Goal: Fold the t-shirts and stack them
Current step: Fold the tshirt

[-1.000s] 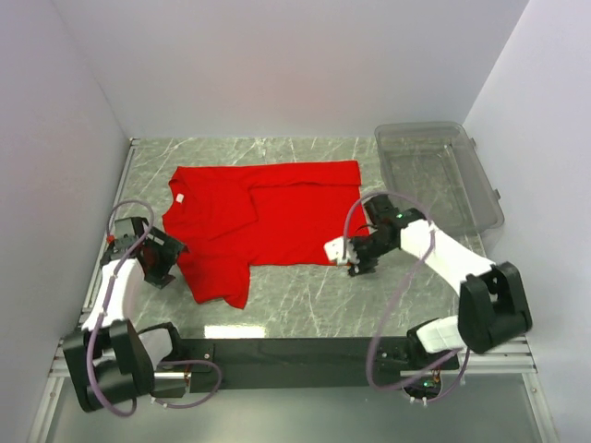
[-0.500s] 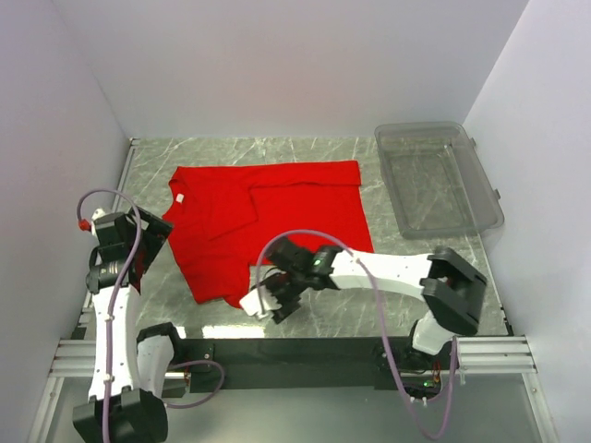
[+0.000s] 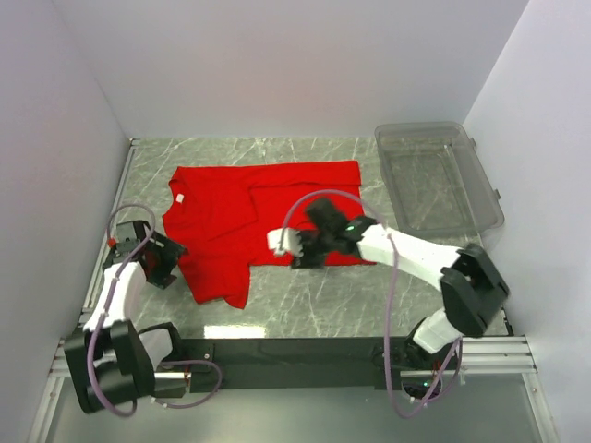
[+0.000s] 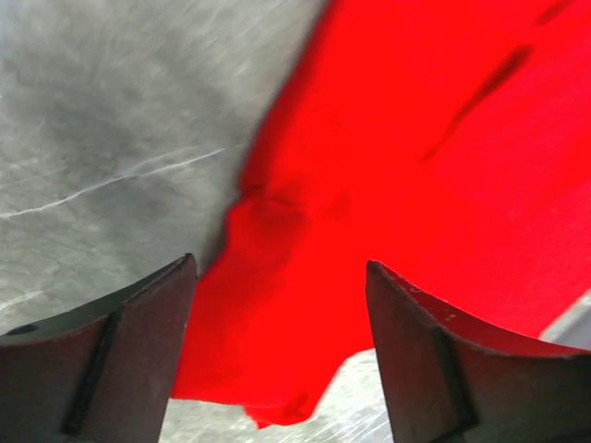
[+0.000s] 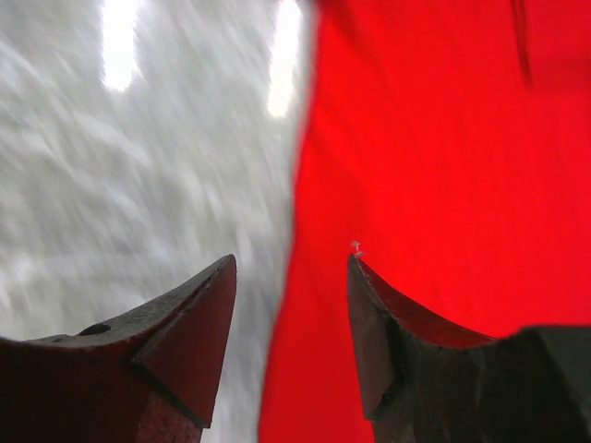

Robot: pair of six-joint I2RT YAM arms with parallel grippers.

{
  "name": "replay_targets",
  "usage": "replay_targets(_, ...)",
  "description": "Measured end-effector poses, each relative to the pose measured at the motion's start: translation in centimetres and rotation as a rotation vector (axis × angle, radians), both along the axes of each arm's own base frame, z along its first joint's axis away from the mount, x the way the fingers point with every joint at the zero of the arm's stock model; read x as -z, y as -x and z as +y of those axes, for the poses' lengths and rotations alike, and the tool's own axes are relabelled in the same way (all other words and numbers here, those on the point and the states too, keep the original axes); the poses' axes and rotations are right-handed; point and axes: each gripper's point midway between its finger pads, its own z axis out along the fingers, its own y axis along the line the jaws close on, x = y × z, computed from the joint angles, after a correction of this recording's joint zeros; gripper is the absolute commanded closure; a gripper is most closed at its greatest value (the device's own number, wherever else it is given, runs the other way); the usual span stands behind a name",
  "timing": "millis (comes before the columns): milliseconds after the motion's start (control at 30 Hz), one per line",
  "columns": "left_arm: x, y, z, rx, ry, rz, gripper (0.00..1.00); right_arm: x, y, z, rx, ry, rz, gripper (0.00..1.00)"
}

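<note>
- Top external: red t-shirt (image 3: 268,217) lies partly folded on the table (image 3: 314,305), well left of the bin (image 3: 489,198).
- Left gripper (image 4: 280,277) wide open, holding nothing — poised over the sleeve edge.
- Right gripper (image 5: 291,263) jaws apart, nothing held, cloth edge between them.
- Risk: either jaw pinches one layer only — fold drags crooked.
- Risk: right closes beside the edge, misses cloth.
- Risk: uneven pull bunches the shirt.

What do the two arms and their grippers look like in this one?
The left arm and right arm have white links with black joints and bases. A lilac cable loops loosely along each. In the wrist views the left gripper and right gripper each show two dark, wedge-shaped fingers tapering to points.
</note>
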Motion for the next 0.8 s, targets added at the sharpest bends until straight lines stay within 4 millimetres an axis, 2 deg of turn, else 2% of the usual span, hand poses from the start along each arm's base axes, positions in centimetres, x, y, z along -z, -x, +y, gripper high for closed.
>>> replay_targets(33, 1.0, 0.3, -0.2, 0.004, 0.016, 0.035, 0.24, -0.2, -0.9, -1.7, 0.045, 0.006, -0.004, 0.42)
replay_targets(133, 2.5, 0.5, -0.5, 0.012, 0.041, 0.076, 0.31, -0.2, -2.7, -6.4, 0.169, 0.029, -0.005, 0.42)
replay_targets(300, 3.7, -0.2, -0.4, 0.018, 0.050, 0.096, 0.36, 1.9, -3.8, -12.2, 0.327, 0.080, 0.035, 0.43)
replay_targets(400, 4.0, -0.4, -0.2, 0.021, 0.043, 0.098, 0.39, 2.8, -4.3, -14.5, 0.396, 0.100, 0.058, 0.43)
replay_targets(500, 4.2, -0.6, -0.1, 0.026, 0.036, 0.101, 0.50, 2.8, -5.1, -15.9, 0.447, 0.097, 0.060, 0.43)
replay_targets(700, 4.6, -1.1, 0.3, 0.027, 0.021, 0.113, 0.62, 2.4, -5.8, -17.1, 0.491, 0.077, 0.061, 0.43)
replay_targets(733, 4.6, -1.2, 0.4, 0.028, 0.017, 0.114, 0.69, 2.4, -5.9, -17.2, 0.495, 0.074, 0.061, 0.43)
replay_targets(800, 4.7, -1.2, 0.6, 0.029, 0.002, 0.120, 0.75, 2.3, -6.0, -17.5, 0.503, 0.071, 0.060, 0.43)
